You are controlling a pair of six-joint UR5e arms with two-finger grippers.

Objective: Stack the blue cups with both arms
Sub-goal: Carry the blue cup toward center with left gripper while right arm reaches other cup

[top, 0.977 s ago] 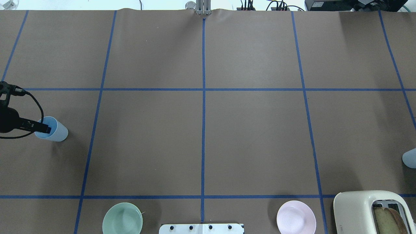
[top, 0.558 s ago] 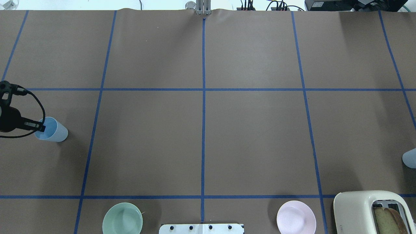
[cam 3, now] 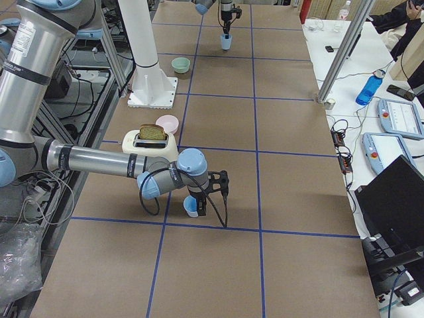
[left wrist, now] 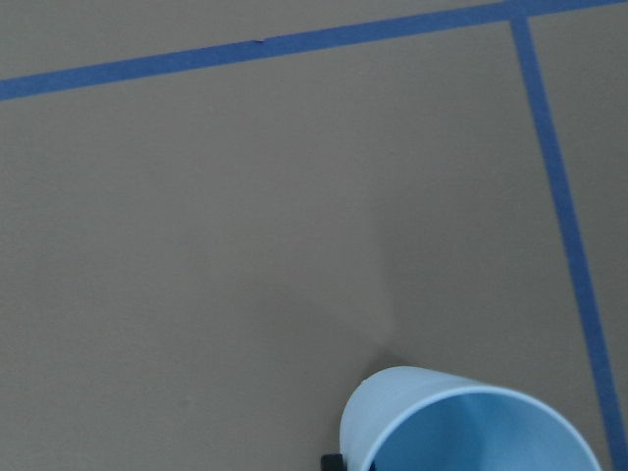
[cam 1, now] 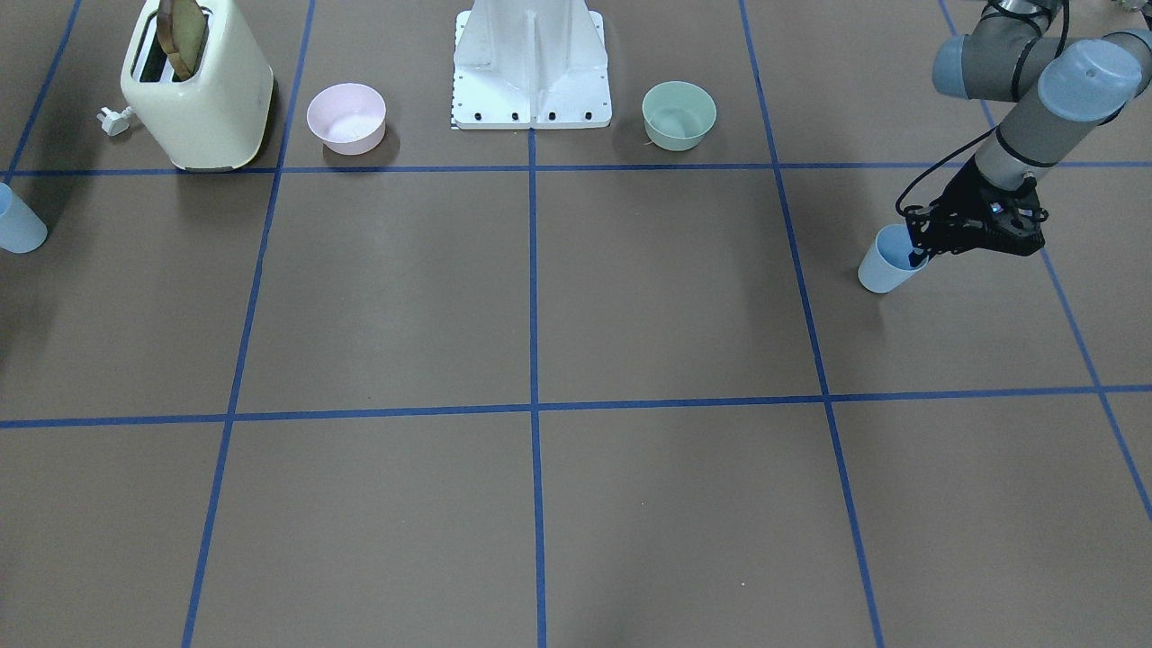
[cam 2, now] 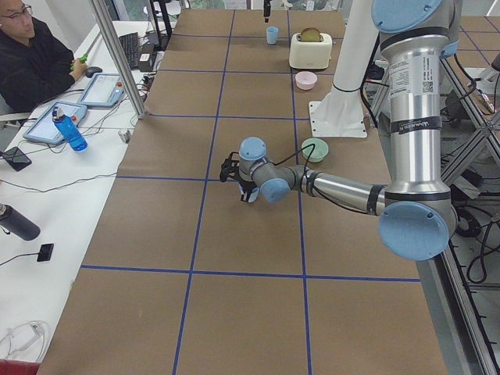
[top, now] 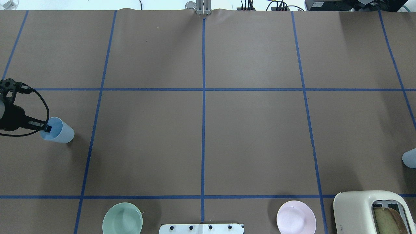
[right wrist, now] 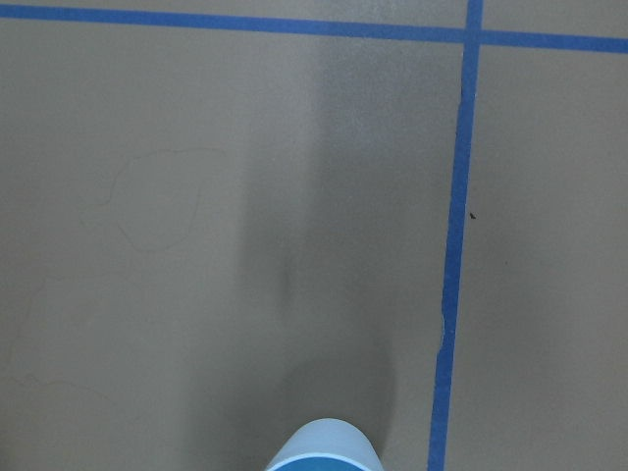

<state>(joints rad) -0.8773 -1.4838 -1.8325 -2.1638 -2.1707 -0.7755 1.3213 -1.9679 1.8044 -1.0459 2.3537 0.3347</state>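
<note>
One blue cup [top: 58, 130] stands at the table's left side; it also shows in the front-facing view [cam 1: 884, 263] and low in the left wrist view [left wrist: 471, 424]. My left gripper [top: 46, 128] is shut on its rim, one finger inside the cup. The second blue cup [top: 409, 158] is at the right edge and shows in the front-facing view [cam 1: 18, 229] and the right wrist view [right wrist: 322, 449]. My right gripper [cam 3: 211, 193] hangs beside that cup [cam 3: 191, 207]; it shows in the exterior right view and at the far end of the left view, and it is open.
A cream toaster [top: 373, 211] with bread stands on the right, level with the white base. A pink bowl [top: 296, 217] and a mint-green bowl [top: 122, 218] flank the white base [cam 1: 531, 63]. Blue tape lines grid the brown table.
The left gripper drew back slightly, then moved right, and the left blue cup shifted right with it. The right cup has not moved.
</note>
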